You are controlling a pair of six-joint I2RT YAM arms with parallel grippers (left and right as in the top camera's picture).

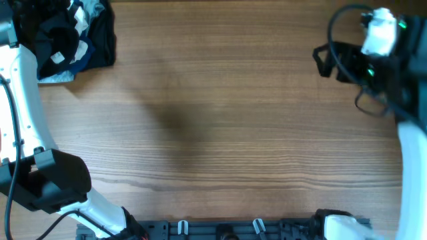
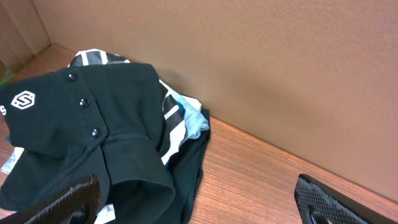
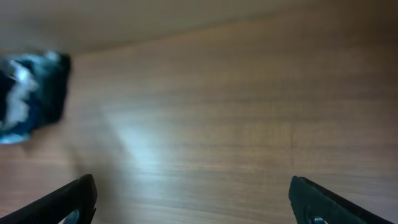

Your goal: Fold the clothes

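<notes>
Overhead, clothes (image 1: 72, 35): sat crumpled in a heap at the far-left corner of the table (image 1: 220, 120), nothing yet folded
Left wrist, heap up close: a black collar (image 2: 93, 87) with three snaps and a white logo (image 2: 23, 99) lay on top; striped cloth (image 2: 169, 118) and pale blue cloth (image 2: 196, 121) poked out beneath (separate garments or not, I could not tell)
Left gripper (image 2: 199, 205): jaws spread wide and empty, hovering just before the heap
Right gripper (image 3: 193, 202): likewise spread wide and empty, well apart from the heap, over bare wood
Step in hand: judged to be the first pick, drawing the black garment out toward the middle of the table
Doing it well: pinch one layer at the collar or shoulder edge rather than the bulk, lift it clear of the striped cloth, then give the opposite edge to the right arm so the fabric spreads flat
</notes>
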